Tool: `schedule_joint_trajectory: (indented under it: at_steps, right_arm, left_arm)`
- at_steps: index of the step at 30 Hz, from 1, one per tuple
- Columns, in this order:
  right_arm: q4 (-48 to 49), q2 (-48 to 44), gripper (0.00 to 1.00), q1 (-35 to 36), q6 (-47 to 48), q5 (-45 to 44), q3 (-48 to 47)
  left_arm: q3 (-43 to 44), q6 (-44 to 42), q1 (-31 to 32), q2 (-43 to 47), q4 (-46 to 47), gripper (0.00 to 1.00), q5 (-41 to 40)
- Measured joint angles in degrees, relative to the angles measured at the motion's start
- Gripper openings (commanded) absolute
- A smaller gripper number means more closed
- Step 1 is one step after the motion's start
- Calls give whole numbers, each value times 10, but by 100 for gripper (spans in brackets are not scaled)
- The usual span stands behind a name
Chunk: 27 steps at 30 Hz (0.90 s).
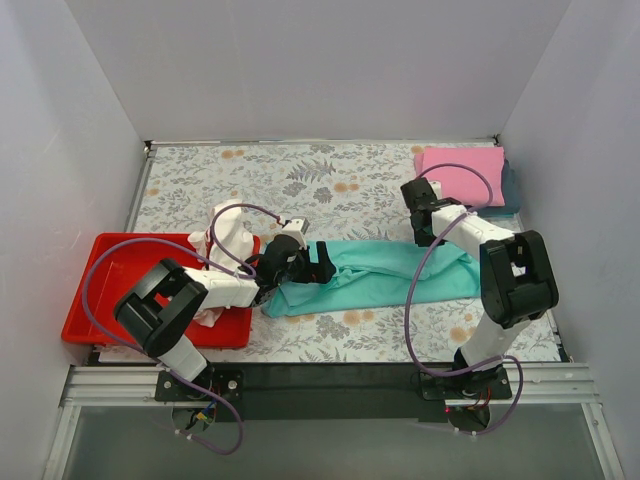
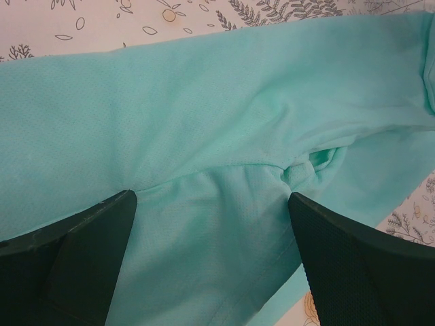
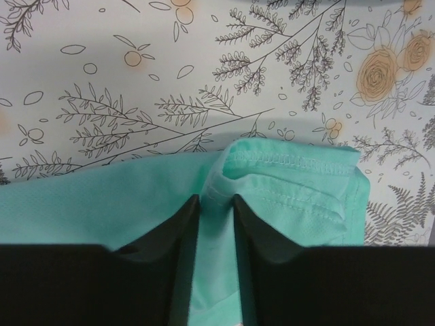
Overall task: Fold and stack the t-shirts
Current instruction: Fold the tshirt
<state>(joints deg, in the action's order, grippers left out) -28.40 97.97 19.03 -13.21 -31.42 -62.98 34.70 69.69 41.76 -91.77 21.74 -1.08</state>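
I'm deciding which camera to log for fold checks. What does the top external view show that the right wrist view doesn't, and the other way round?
Only top external: the red tray with a white t-shirt bunched on it, the pink t-shirt folded on a dark t-shirt at the far right, both arms, and the open left claw at the teal t-shirt's left end. Only right wrist: the right claw pinching a stitched hem fold, seen close. Both: the teal t-shirt lying on the floral table.
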Motion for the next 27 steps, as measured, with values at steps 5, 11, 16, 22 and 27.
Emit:
schedule_joint_trajectory:
  at_steps: [5,11,16,22,27]
  right_arm:
    - [-2,-1,1,0,-1,-4,0]
    - [-16,-78,1,0,-3,-15,36]
    - [-49,-178,1,-1,-18,-18,81]
    - [-118,-237,4,-1,-48,-16,110]
    - [-171,-262,11,-2,-70,-18,111]
  left_arm:
    - [-1,0,0,0,1,88,0]
    - [-2,0,0,0,4,88,1]
    - [-2,1,0,0,6,88,2]
    - [-4,2,0,0,8,88,3]
    - [-4,2,0,0,8,88,3]
